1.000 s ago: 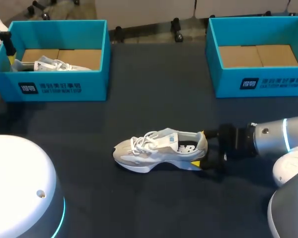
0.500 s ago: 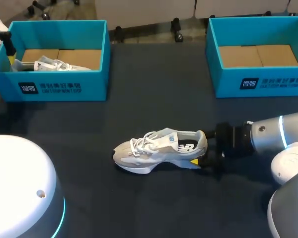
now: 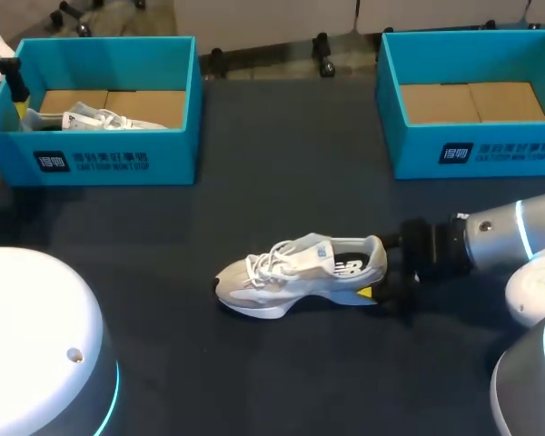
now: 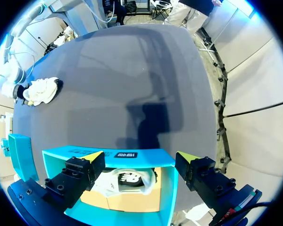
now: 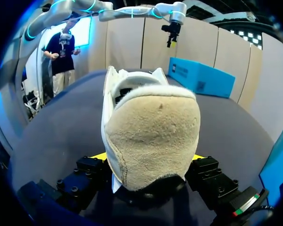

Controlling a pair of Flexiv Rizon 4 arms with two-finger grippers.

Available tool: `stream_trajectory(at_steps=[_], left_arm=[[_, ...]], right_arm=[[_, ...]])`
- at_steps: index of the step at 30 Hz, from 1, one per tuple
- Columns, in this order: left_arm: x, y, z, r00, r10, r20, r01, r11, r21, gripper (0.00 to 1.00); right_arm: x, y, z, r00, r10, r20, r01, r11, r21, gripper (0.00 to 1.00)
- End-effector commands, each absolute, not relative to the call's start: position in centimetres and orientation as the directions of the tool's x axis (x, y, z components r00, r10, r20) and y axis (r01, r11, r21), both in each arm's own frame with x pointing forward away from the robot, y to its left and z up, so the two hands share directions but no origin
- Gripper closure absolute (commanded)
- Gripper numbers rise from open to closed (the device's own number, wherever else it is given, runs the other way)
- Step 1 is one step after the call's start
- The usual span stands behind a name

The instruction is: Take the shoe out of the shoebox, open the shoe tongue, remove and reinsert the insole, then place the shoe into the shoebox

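Note:
A beige and white shoe (image 3: 295, 272) stands on its sole on the dark table, toe to the left, laces facing up. My right gripper (image 3: 381, 272) comes in low from the right and is shut on the shoe's heel. In the right wrist view the suede heel (image 5: 151, 136) fills the gap, and both fingers press its sides. My left gripper (image 4: 139, 157) hangs open above the left blue shoebox (image 4: 108, 155), nothing between its fingers. It shows in the head view at the far left (image 3: 15, 86).
A second, matching shoe (image 3: 91, 118) lies inside the left shoebox (image 3: 100, 159). Another blue shoebox (image 3: 472, 150) stands at the far right with only its cardboard floor showing. Bare dark table lies between the boxes and the shoe.
My right gripper's fingers closed in on the heel. Shoe and gripper then shifted together a little to the right. The left arm has not moved.

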State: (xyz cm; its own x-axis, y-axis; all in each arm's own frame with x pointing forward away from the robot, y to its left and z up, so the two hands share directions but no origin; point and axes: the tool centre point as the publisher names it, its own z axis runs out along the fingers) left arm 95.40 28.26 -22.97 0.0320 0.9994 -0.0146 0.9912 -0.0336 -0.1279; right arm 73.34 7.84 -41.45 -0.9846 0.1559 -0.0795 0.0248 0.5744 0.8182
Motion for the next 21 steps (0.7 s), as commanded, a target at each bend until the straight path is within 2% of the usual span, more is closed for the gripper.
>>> stream_trajectory(at_steps=[1,21], left_arm=[[95.27,28.3,-22.94,0.033,0.999,-0.013,0.992,-0.034,-0.125,0.0],[95.27,28.3,-22.94,0.033,0.999,-0.013,0.992,-0.034,-0.125,0.0]], right_arm=[[73.51,7.54,-41.36,-0.986,0.15,-0.075,0.025,0.577,0.816,1.0],[73.53,7.82,-41.88,-0.988,0.141,-0.065,0.024,0.555,0.831,1.0]])
